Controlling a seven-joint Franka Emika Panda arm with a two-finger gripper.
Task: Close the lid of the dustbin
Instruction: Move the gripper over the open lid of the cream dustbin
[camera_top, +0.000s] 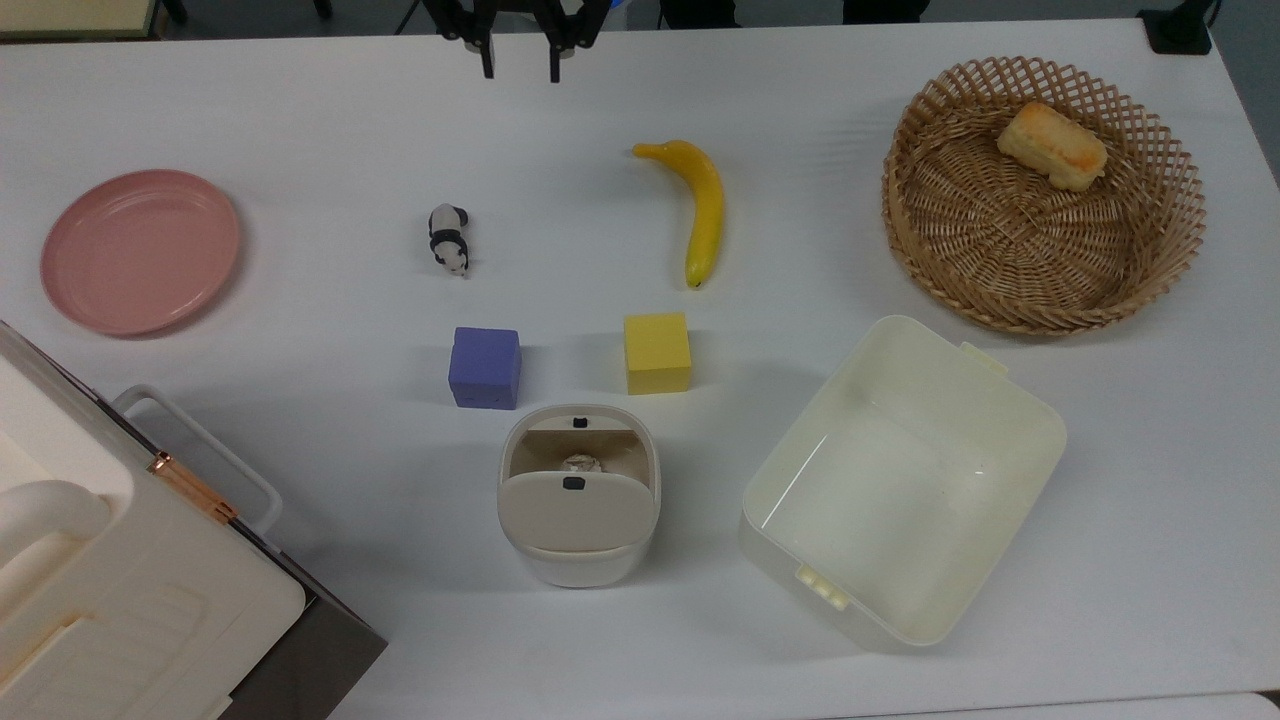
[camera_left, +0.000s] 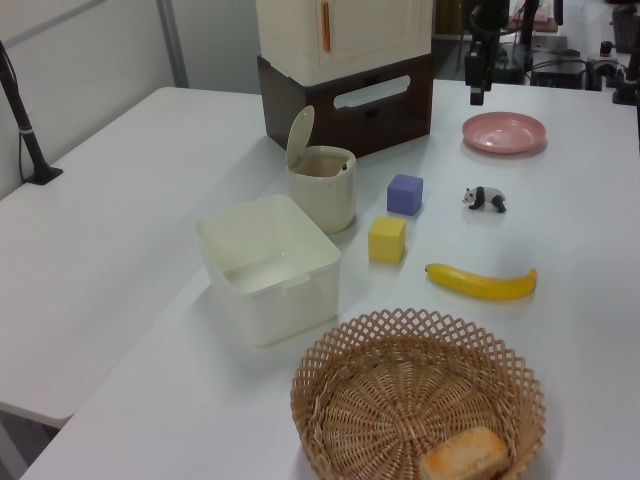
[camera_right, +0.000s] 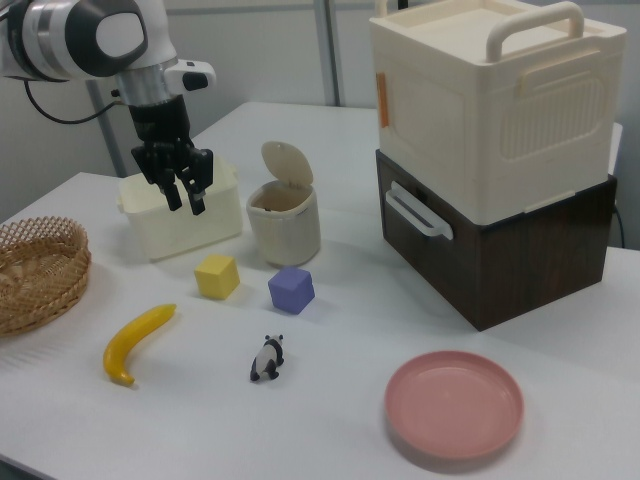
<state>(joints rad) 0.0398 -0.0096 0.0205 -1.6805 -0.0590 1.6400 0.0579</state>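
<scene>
We see the dustbin (camera_top: 578, 495) standing on the white surface (camera_top: 300, 120) near the top view's lower centre, between the large cream case (camera_top: 110, 600) on its dark base and the empty cream tub (camera_top: 900, 480). Its lid (camera_top: 577, 511) is raised, hinged at the edge away from the cubes; the right view shows the lid (camera_right: 286, 163) standing almost upright above the rim. We note crumpled material inside the bin.

The purple cube (camera_top: 485, 367) and the yellow cube (camera_top: 657, 352) sit just beside the dustbin. Farther off lie a panda figurine (camera_top: 449, 238), a banana (camera_top: 700, 205) and a pink plate (camera_top: 140, 250). A wicker basket (camera_top: 1040, 260) holds a piece of bread (camera_top: 1052, 146).

The gripper (camera_right: 185, 196) hangs above the surface, well apart from the dustbin, with its fingers (camera_right: 172, 193) pointing down and a gap between them. It holds nothing. In the top view the gripper (camera_top: 520, 72) sits at the upper edge.
</scene>
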